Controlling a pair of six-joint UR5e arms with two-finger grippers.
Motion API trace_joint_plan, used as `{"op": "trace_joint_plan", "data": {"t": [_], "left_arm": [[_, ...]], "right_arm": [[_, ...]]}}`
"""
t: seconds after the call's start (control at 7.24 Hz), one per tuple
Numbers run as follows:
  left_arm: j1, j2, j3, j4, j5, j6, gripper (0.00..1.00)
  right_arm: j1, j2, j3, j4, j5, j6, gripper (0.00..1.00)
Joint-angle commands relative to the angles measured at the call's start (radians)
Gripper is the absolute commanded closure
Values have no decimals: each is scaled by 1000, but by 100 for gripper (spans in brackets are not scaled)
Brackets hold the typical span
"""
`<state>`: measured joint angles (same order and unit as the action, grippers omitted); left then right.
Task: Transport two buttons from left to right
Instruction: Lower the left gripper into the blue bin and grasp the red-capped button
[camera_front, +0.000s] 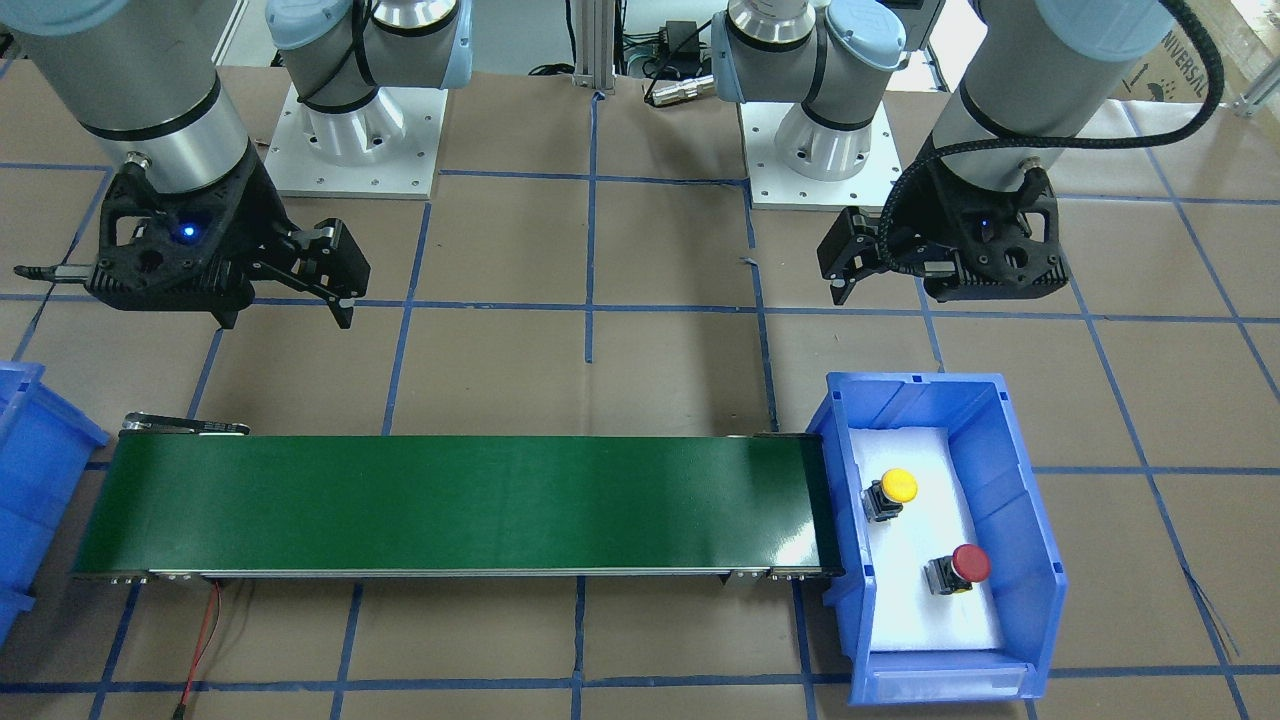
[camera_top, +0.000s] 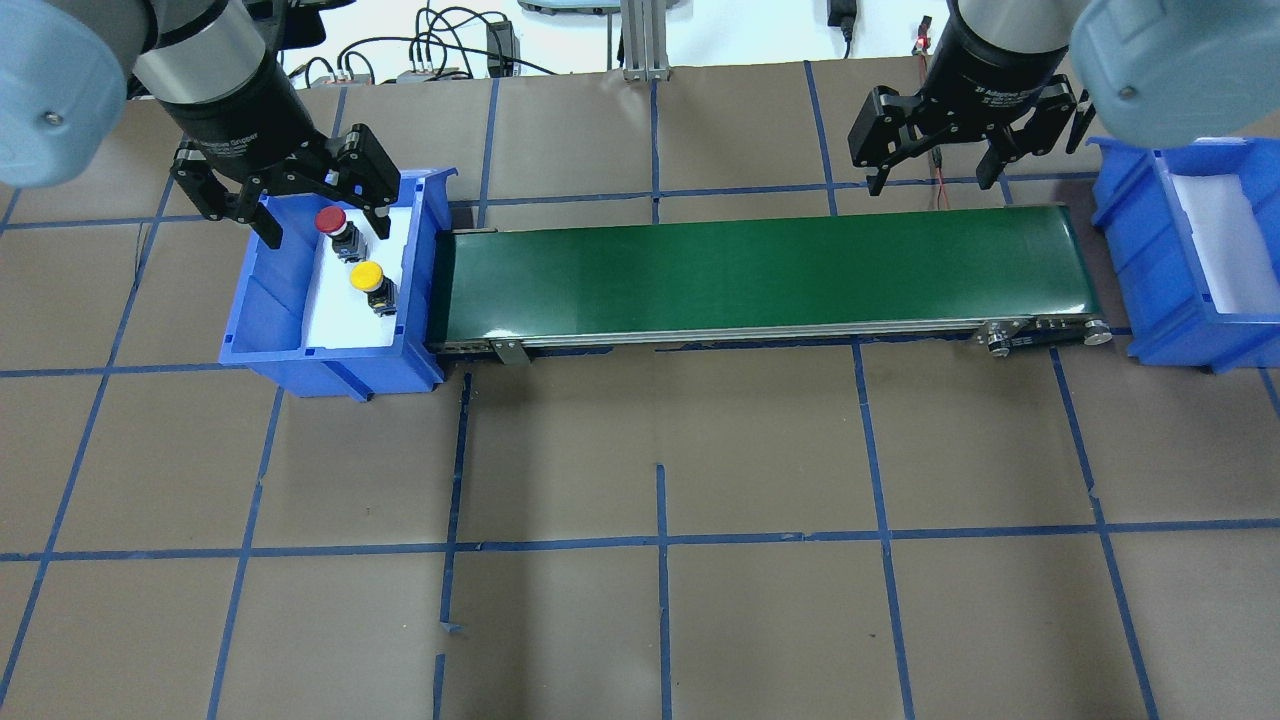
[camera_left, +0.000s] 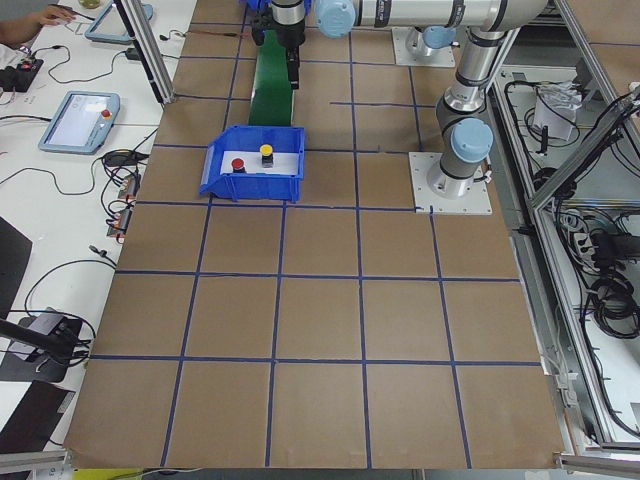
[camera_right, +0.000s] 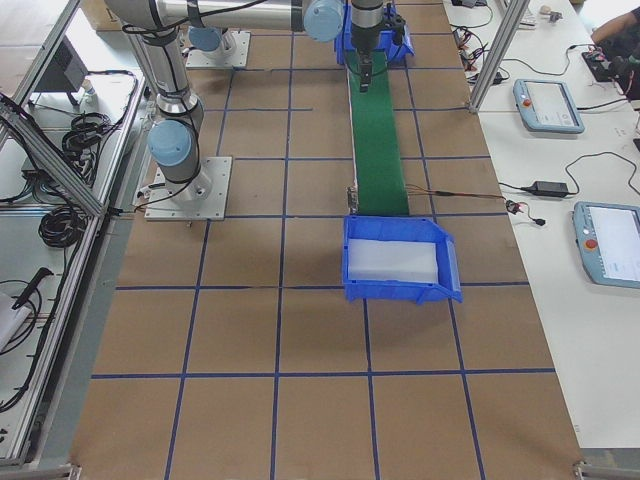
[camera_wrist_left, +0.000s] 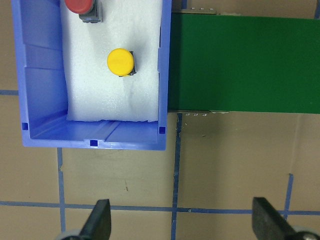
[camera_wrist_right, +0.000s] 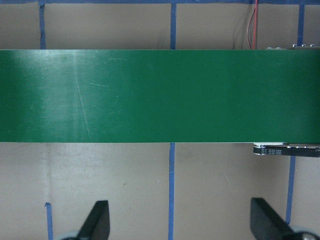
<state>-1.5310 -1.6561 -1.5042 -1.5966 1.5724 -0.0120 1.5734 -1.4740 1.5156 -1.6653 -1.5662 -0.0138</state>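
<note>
At the robot's left end of the desk (camera_front: 650, 250), the yellow button (camera_front: 899, 486) and the red button (camera_front: 969, 563) both sat inside a blue bin (camera_front: 1012, 470), on a sheet of white foam (camera_front: 930, 615) that lined its floor. They stood caps up, apart from each other. The yellow one was nearer the wall that faced the belt and nearer the robot; the red one sat further out toward the operators' side. Neither was touched by anything but the foam.

Just beside that bin ran a green conveyor belt (camera_front: 450, 500), its end tucked against the bin's wall, its surface bare. At the belt's far end, on the robot's right, a second blue bin (camera_top: 1150, 250) stood with the same white lining.

Above the bin's robot-side edge hung the left end effector (camera_wrist_left: 182, 220), released, its two fingers (camera_wrist_left: 100, 222) spread wide and grasping nothing. The right end effector (camera_top: 930, 182) hung over the right part of the belt, likewise released and holding nothing. Brown paper with a grid of blue tape covered the desk.
</note>
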Motion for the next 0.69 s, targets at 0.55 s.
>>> {"op": "trace_joint_plan", "data": {"t": [0.55], "left_arm": [[63, -327, 324, 24, 1, 13, 0]], "right_arm": [[2, -2, 1, -1, 0, 0, 0]]}}
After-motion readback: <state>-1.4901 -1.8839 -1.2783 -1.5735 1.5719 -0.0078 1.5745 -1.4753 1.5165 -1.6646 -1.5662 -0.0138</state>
